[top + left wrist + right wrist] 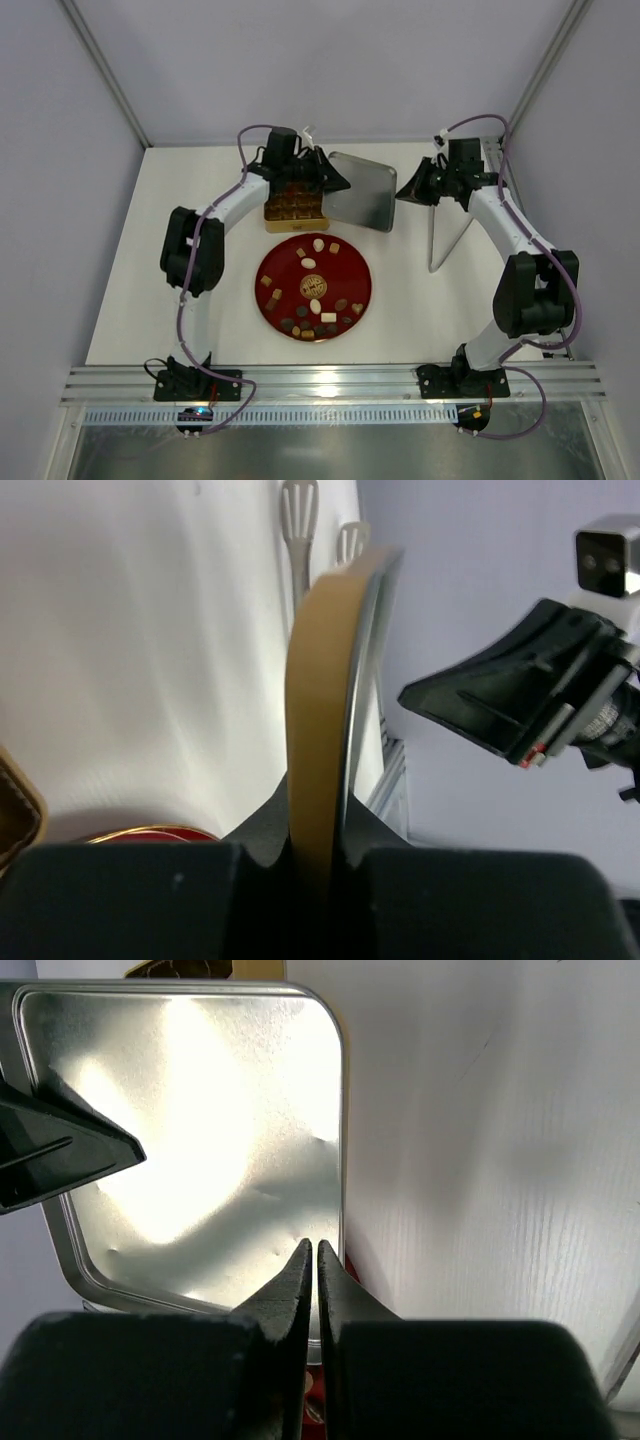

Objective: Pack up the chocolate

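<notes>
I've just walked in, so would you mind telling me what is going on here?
The left gripper is clamped on one edge of a shiny metal lid, holding it tilted next to the gold box at the far side of the table. The right gripper is shut, holds nothing, and sits close to the lid's opposite edge. The chocolates lie scattered on the red plate, with neither gripper near them.
</notes>
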`<state>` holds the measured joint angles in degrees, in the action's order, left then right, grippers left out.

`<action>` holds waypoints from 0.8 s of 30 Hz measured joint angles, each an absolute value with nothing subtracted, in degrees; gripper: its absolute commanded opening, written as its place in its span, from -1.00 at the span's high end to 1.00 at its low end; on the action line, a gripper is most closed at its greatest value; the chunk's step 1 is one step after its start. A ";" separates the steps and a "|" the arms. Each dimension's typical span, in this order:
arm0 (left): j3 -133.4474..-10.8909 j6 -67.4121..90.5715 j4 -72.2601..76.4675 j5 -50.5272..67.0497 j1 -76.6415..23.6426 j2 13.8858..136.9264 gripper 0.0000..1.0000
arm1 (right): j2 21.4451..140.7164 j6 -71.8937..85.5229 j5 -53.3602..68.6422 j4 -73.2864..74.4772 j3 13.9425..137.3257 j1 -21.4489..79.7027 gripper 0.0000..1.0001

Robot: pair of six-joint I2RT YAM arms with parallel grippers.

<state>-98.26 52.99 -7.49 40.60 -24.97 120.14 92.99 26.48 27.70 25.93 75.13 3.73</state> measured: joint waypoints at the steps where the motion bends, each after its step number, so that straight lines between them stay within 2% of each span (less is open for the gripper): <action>1: -97.93 53.28 -7.11 41.23 -24.80 120.05 1.00 | 92.79 26.48 27.33 25.93 75.13 4.19 0.79; 2: -97.47 53.67 -7.11 41.19 -24.75 119.85 1.00 | 92.44 26.33 26.72 25.93 75.13 4.75 0.53; 4: -96.47 54.08 -7.07 41.58 -24.58 119.28 1.00 | 91.35 25.61 25.23 26.00 75.13 6.28 0.27; 5: -95.96 54.35 -7.11 41.71 -24.47 118.96 1.00 | 90.56 25.15 24.18 26.06 75.13 7.09 0.05; 8: -94.52 56.14 -7.18 42.39 -23.90 117.86 0.99 | 87.66 22.59 20.18 26.44 75.13 9.89 -0.32; 10: -93.62 57.69 -7.97 42.83 -23.05 116.97 0.99 | 84.29 19.35 15.77 26.68 75.02 13.23 -0.46; 13: -93.06 60.34 -10.55 43.18 -20.99 115.46 1.00 | 77.58 12.43 8.23 26.13 74.74 23.20 -0.53; 18: -87.00 68.45 -10.87 44.03 -18.15 111.18 1.00 | 67.92 -0.58 -2.44 24.27 72.95 42.61 -0.54; 24: -78.74 77.58 -10.13 44.49 -17.54 107.98 0.99 | 68.73 -12.71 -15.18 23.75 71.31 56.07 -0.52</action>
